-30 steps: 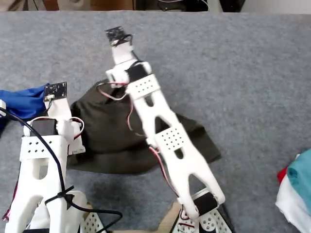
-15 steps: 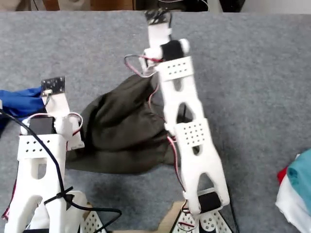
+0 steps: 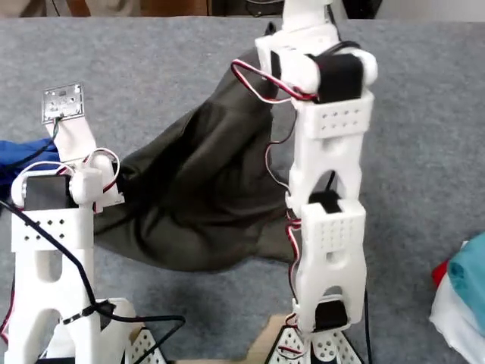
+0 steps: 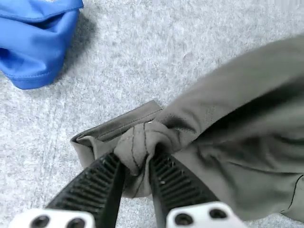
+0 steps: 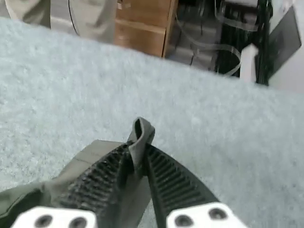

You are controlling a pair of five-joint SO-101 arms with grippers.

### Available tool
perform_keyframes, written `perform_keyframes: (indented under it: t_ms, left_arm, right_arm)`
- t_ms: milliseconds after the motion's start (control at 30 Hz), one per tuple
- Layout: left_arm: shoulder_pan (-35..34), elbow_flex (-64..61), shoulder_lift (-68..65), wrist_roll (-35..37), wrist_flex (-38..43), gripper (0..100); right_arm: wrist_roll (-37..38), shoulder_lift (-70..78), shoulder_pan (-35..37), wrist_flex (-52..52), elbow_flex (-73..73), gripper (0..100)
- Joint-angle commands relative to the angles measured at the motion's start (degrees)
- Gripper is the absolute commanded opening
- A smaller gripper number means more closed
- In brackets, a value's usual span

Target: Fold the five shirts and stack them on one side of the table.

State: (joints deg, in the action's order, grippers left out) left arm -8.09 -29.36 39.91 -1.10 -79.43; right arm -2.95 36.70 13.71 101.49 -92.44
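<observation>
Blue shirt (image 3: pixel 23 159) lies bunched at 9 o'clock on the grey table (image 3: pixel 424 114). Left gripper (image 4: pixel 134 164): jaws nearly closed, clamped on a wadded hem corner of the dark olive shirt (image 3: pixel 197 189), raised above the table at approx 8 o'clock. The shirt sits mid-table w/ one end lifted and stretched toward 12 o'clock, the middle draped on the table. Right gripper (image 5: pixel 137 152): jaws almost together, pinching a thin fold of the same shirt, raised at 12 o'clock. Pile of clothes (image 3: pixel 464 292) at the 4 o'clock edge. Handling, prob.: light, limp, no stiffness, sags between the two holds. The thin right pinch could slip, so take it at hem/shoulder seams, both layers, w/ even tension.
</observation>
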Motion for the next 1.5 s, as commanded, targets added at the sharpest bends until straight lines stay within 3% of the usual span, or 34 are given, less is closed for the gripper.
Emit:
perform_keyframes:
  t_ms: [0, 333, 700, 900, 1100, 1300, 1467]
  left_arm:
    - [0.2, 2.5, 0.7, -0.1, -0.3, 2]
    - [0.2, 2.5, 0.7, -0.1, -2.2, 2]
    - [0.2, 4.0, 0.2, 0.2, -4.6, 2]
    - [0.2, 4.0, 0.1, 0.3, -5.1, 2]
    - [0.1, 4.0, 0.7, -0.2, -7.5, 2]
    - [0.1, 3.5, 0.2, -2.9, -7.0, 2]
    - [-0.3, -3.2, 0.1, -5.5, -0.8, 2]
  right_arm:
    - [0.8, -4.5, -0.5, 0.9, -2.4, 0.5]
    - [0.8, -6.8, -1.4, 0.9, -2.4, 0.5]
    - [5.5, -16.7, -5.4, 1.0, 0.8, 0.5]
    - [2.0, -30.5, -8.3, 1.0, 23.2, 0.5]
    - [1.8, -49.8, -9.4, 1.0, 54.9, 0.5]
    - [1.8, -65.6, -10.2, -1.2, 77.1, 0.5]
    - [1.8, -67.5, -10.4, -8.8, 95.1, 0.5]
